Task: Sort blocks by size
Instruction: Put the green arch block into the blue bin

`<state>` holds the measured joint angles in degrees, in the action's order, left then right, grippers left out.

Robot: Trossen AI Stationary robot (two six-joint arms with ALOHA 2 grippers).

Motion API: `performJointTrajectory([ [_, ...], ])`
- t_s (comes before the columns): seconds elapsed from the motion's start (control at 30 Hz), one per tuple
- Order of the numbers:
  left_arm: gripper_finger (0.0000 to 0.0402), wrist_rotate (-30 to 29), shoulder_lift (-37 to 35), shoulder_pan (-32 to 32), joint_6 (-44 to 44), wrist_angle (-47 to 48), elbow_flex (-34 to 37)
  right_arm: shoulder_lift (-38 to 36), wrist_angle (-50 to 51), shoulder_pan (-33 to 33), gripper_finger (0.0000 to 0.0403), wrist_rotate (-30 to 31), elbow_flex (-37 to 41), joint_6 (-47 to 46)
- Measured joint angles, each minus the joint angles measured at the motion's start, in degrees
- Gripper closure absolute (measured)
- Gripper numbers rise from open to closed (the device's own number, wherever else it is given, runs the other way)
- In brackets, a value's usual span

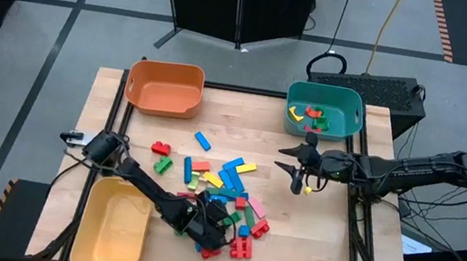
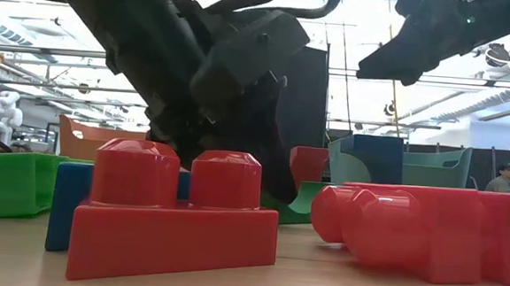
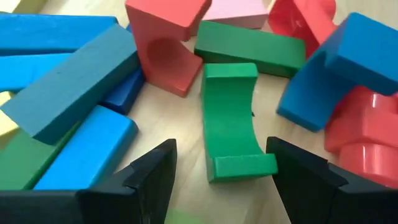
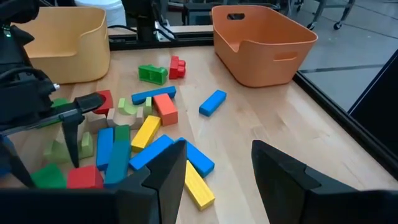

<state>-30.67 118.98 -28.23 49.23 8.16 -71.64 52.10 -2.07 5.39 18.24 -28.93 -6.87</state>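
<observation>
So the left gripper [image 3: 217, 180] was down in the blocks [image 1: 219, 197] pile mid-table with its fingers spread, unclenched, straddling a green arch block [image 3: 233, 124] whose long axis ran straight ahead between them, while the right gripper [image 1: 293, 164], parted and empty, hung farther off.

Bright, even overhead light is washing the wooden table [image 1: 318, 243], casting only soft shadows. In the low view, ceiling lights are glaring at the top and the nearest red studded brick [image 2: 173, 211] is blurring slightly.
</observation>
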Motion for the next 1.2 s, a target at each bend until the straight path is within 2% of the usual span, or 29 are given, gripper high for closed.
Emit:
performJointTrajectory([
  [0.4,0.0159,4.86,-0.11,1.52,-2.15,4.1,0.0,0.0,2.87,1.74,0.0234,0.11,0.0,-2.35],
  [0.77,0.0262,5.24,-0.11,1.58,-7.38,3.12,0.0,0.0,3.09,5.46,0.0234,4.48,0.0,-3.59],
  [1.2,0.0274,5.86,-0.96,1.53,-8.18,3.6,0.07,0.0,3.33,5.66,0.0234,4.75,0.0,-3.58],
])
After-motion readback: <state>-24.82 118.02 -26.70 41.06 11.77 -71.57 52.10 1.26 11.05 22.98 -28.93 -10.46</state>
